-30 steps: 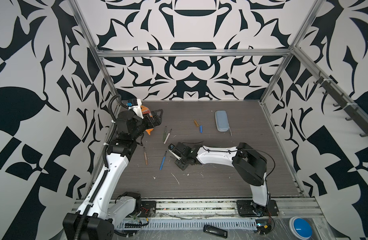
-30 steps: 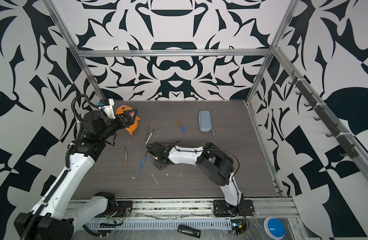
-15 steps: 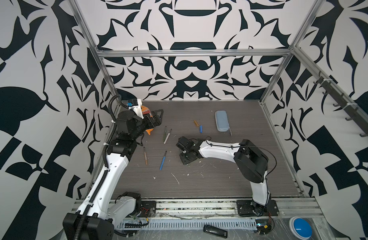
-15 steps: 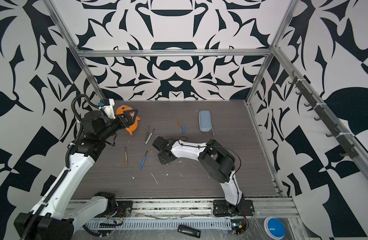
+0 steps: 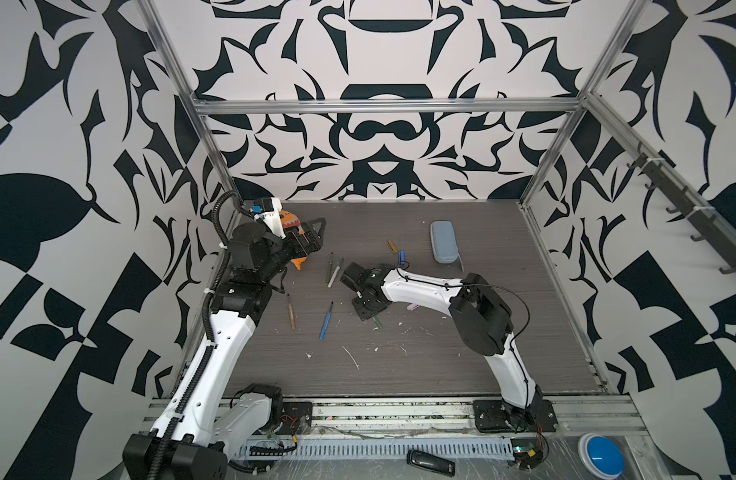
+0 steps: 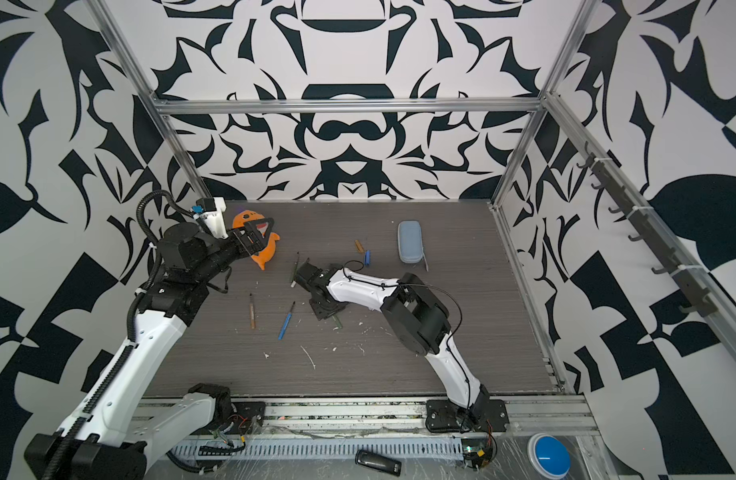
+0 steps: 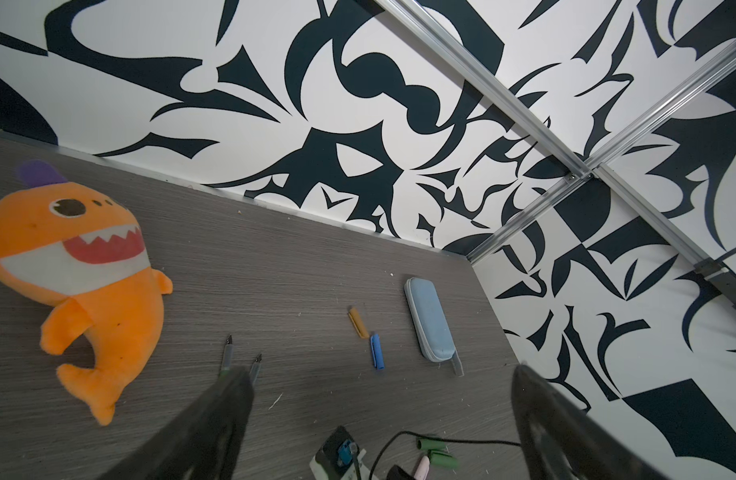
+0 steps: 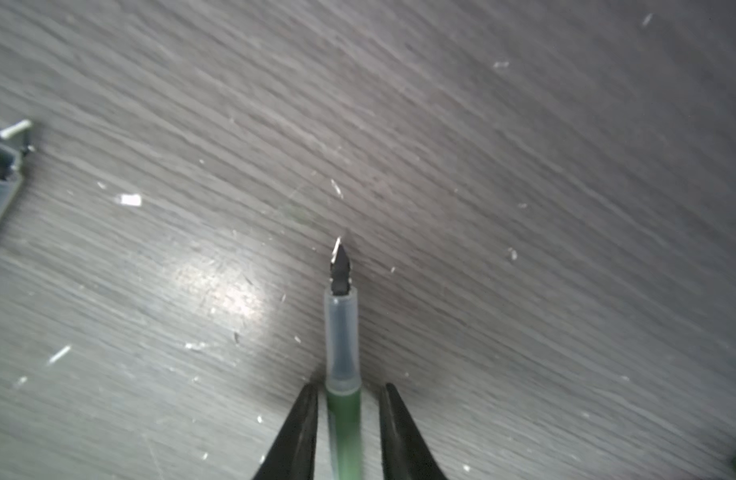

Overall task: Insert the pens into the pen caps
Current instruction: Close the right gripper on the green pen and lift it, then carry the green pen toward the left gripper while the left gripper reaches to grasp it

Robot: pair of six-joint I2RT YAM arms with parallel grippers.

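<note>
Capping has not begun: no pen sits in a cap, and the orange-brown cap and blue cap lie loose just beside the zip case. Right gripper, arm stretched low, well apart from that case, brackets a dark green pen, jaws nearly together; firm pinch unconfirmed. Left gripper hangs spread wide, empty

cut off at the frame edge: green pen barrel, hiding any grip by the right gripper; blurred: pink cap.
</note>
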